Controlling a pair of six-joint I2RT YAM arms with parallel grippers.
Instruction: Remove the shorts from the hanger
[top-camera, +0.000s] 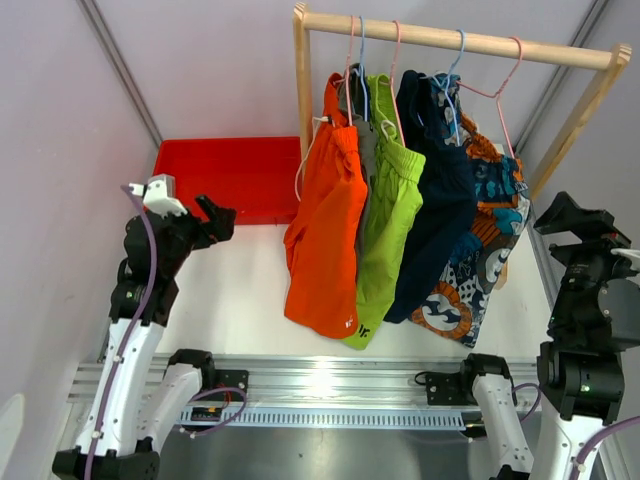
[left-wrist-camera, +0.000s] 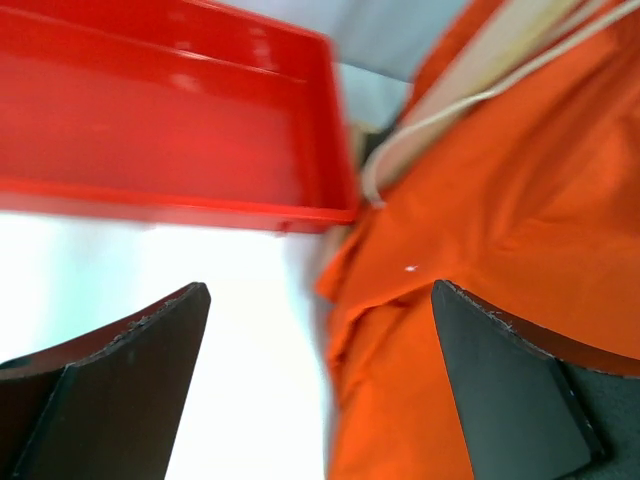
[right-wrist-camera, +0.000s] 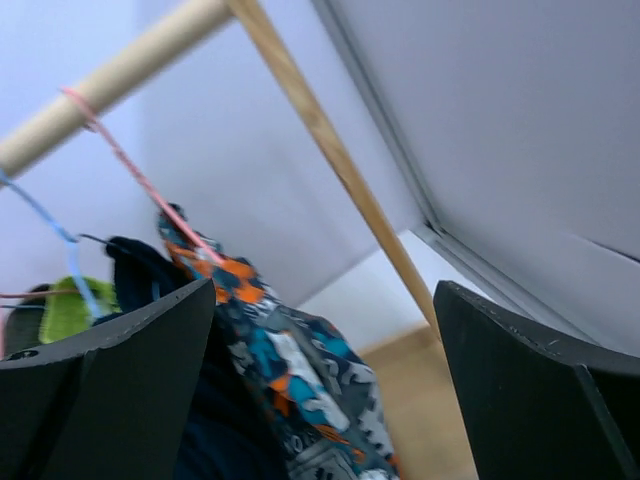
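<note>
Several pairs of shorts hang on wire hangers from a wooden rail. From left: orange shorts, grey shorts mostly hidden, lime green shorts, dark navy shorts, printed shorts. My left gripper is open and empty, left of the orange shorts, apart from them. My right gripper is open and empty, raised to the right of the printed shorts, near the pink hanger.
A red bin stands at the back left of the white table, also in the left wrist view. The rack's wooden posts stand at both ends; the slanted right post is close to my right gripper.
</note>
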